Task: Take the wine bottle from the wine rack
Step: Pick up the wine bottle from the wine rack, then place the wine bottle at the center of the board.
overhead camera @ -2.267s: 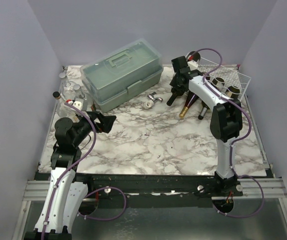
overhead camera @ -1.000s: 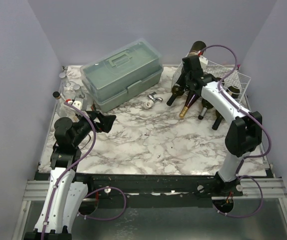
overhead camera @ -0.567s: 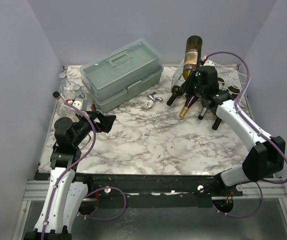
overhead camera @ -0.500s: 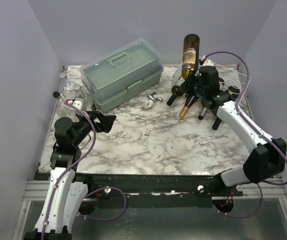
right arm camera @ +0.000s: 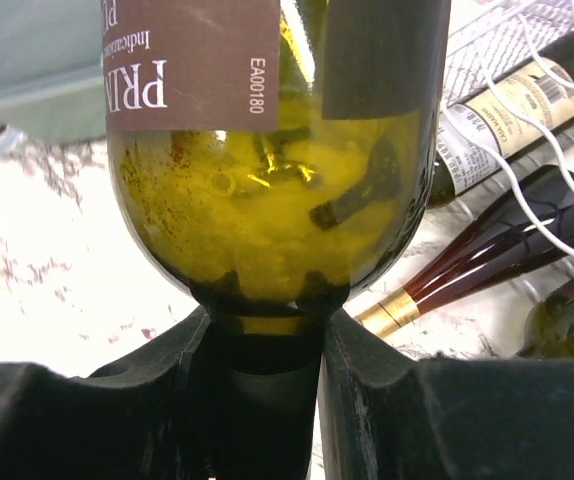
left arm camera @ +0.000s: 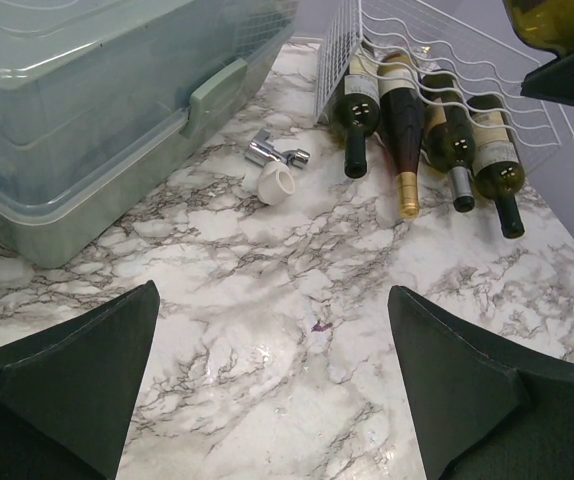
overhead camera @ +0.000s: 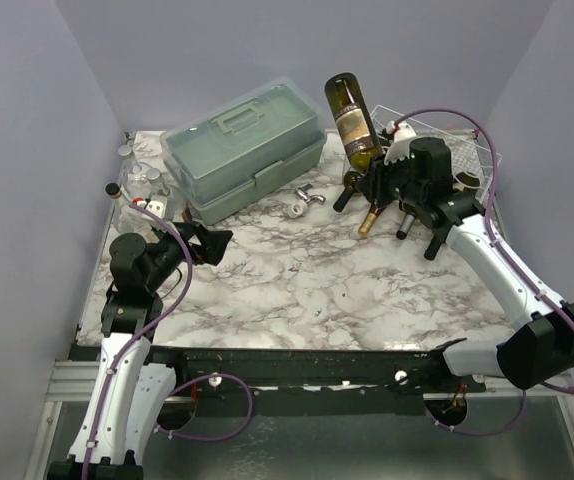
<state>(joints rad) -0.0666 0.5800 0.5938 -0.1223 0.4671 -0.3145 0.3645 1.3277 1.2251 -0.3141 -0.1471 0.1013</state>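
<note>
The right gripper (overhead camera: 377, 172) is clamped tight on the neck of the wine bottle (overhead camera: 352, 125), which it holds in the air base-up and leaning left toward the pale green toolbox (overhead camera: 245, 148). The bottle hangs over the open front of the wine rack (overhead camera: 470, 143), which sits at the bench's (overhead camera: 297, 280) far right corner; no view shows it touching the wires. Four other bottles (left arm camera: 422, 130) lie in the rack's cradles, necks pointing at the near edge. The left gripper (left arm camera: 267, 370) hovers near the left edge, jaws spread wide and holding nothing
</note>
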